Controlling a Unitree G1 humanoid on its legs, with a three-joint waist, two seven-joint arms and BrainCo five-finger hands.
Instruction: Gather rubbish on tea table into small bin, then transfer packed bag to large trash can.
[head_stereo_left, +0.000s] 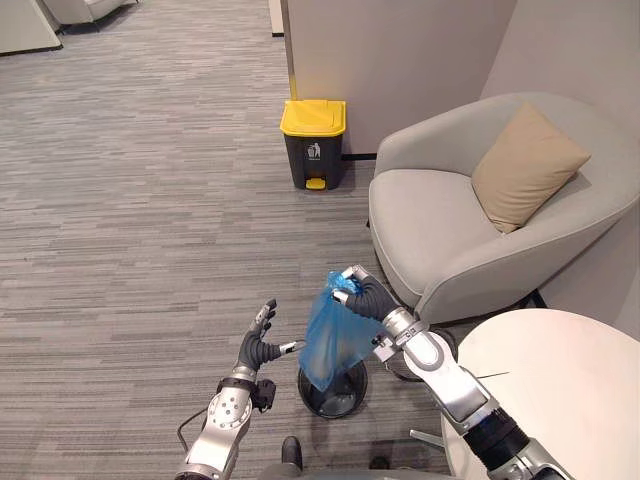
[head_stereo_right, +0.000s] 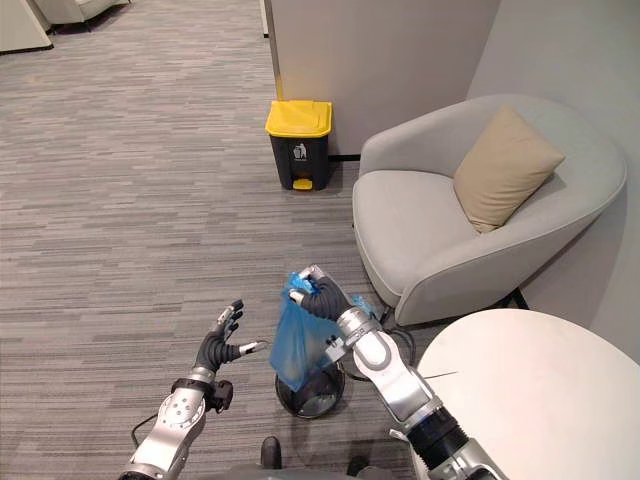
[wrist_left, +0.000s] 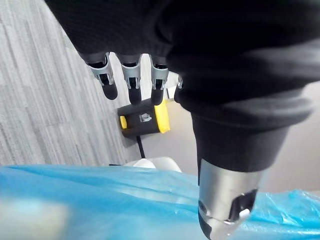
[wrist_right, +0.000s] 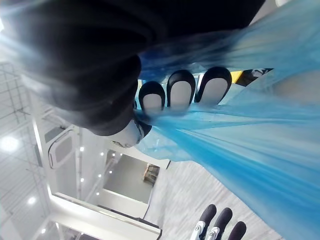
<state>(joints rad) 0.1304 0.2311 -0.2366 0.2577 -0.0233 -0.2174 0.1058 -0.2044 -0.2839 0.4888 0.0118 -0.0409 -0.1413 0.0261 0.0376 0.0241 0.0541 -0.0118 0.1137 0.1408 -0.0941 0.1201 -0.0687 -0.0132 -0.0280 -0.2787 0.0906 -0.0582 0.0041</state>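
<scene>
Lift the blue bag straight up from the small bin. Hold it tight, then carry it to the big trash can by the wall. Your right hand pinches the bag's top. Your left hand is spread open, just beside the bag.

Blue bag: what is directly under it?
Under the blue bag, gripped at its top by the right hand, the small black bin stands on the carpet. The bag's bottom covers part of the bin's opening, so its inside can only partly be seen.
</scene>
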